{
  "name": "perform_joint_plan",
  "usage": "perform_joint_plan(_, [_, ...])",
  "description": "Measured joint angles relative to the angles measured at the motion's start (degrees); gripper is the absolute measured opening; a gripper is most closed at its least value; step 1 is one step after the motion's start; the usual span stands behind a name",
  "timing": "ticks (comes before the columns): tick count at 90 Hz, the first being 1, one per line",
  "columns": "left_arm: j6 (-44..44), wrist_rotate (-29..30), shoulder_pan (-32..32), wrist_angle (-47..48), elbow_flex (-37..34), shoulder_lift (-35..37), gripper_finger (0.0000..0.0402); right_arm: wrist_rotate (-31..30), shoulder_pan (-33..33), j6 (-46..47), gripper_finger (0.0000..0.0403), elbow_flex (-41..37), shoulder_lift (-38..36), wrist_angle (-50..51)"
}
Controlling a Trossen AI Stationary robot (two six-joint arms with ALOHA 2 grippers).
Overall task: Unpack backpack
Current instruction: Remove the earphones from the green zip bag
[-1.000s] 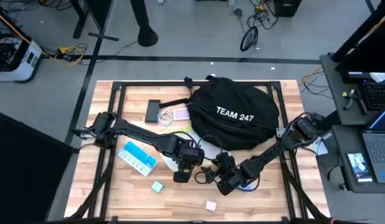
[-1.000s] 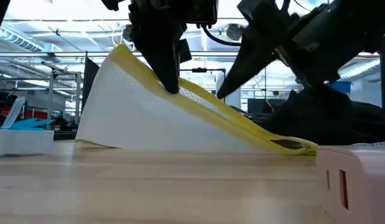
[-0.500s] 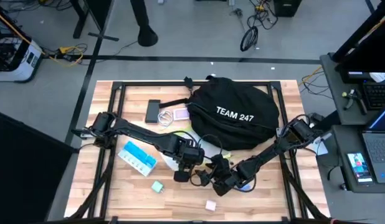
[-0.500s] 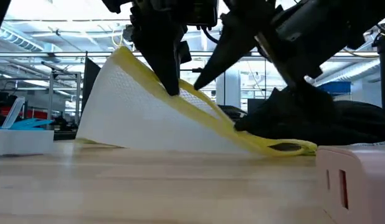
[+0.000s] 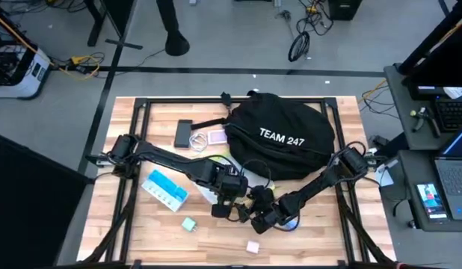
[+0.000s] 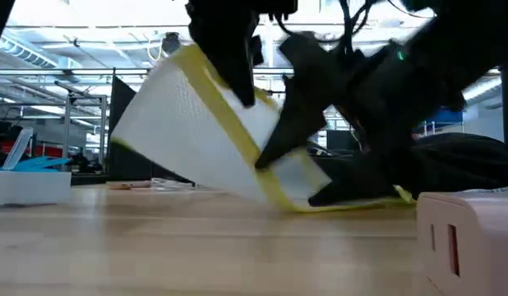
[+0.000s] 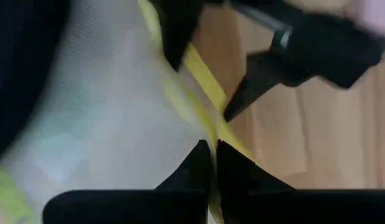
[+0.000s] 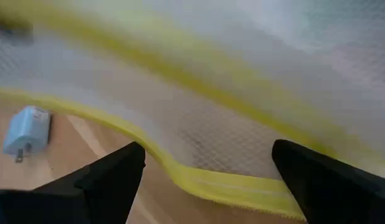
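Observation:
The black backpack [image 5: 283, 138] lies at the table's far side, touched by neither gripper. Nearer, a white mesh pouch with yellow trim [image 6: 205, 131] hangs tilted under my left gripper [image 6: 237, 78], which is shut on its upper edge. One end is off the table; the low end [image 6: 307, 204] is down by the wood. My right gripper [image 8: 220, 186] is open, and its fingers stand on either side of the pouch's lower yellow edge [image 8: 205, 183]. My left gripper pinches the pouch's yellow upper edge [image 7: 208, 134] between its two fingers, coming from above and pointing down. The pouch hangs slanted below the fingers with its low end at the table. Whether my right gripper touches the pouch cannot be told.
A blue and white box [image 5: 165, 188], a small teal plug [image 5: 188, 223] and a pale pink block [image 5: 253, 246] lie on the near half. A black flat item [image 5: 184, 134] and a pinkish item [image 5: 216, 137] lie left of the backpack. A black frame [image 5: 134, 142] borders the table.
My left gripper has risen with the pouch's yellow edge. The pouch's bottom edge, flat on the table before, now tilts with one end lifted clear and the other still low. My right gripper has moved toward the table's left, in to the pouch, still open.

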State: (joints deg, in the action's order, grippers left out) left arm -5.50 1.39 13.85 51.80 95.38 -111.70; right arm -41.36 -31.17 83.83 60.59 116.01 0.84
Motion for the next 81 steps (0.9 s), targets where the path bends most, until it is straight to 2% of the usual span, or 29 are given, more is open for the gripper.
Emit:
perform_joint_plan(21, [-0.28, 8.48, -1.05, 1.70, 4.30, 0.02, 0.0000, -0.14, -1.78, 0.97, 0.0352, 0.09, 1.21, 0.66])
perform_joint_plan(40, [-1.42, 22.11, 0.87, 1.69, 9.43, 0.02, 0.0000, 0.96, -1.76, 0.30, 0.0352, 0.03, 1.03, 1.33])
perform_joint_plan(47, [-0.48, 25.38, 2.30, 1.69, 10.99, 0.02, 0.0000, 1.05, -1.78, 1.21, 0.0352, 0.05, 1.04, 2.24])
perform_joint_plan(70, [-2.83, 26.24, 4.52, 7.25, 9.95, 0.09, 0.0000, 1.83, -1.87, 2.21, 0.0352, -0.41, -2.85, 6.89])
perform_joint_plan(81, [-3.09, 26.03, 4.66, 8.60, 9.61, 0.09, 0.0000, 1.61, -0.52, -1.75, 0.0352, -0.48, -7.24, 9.28])
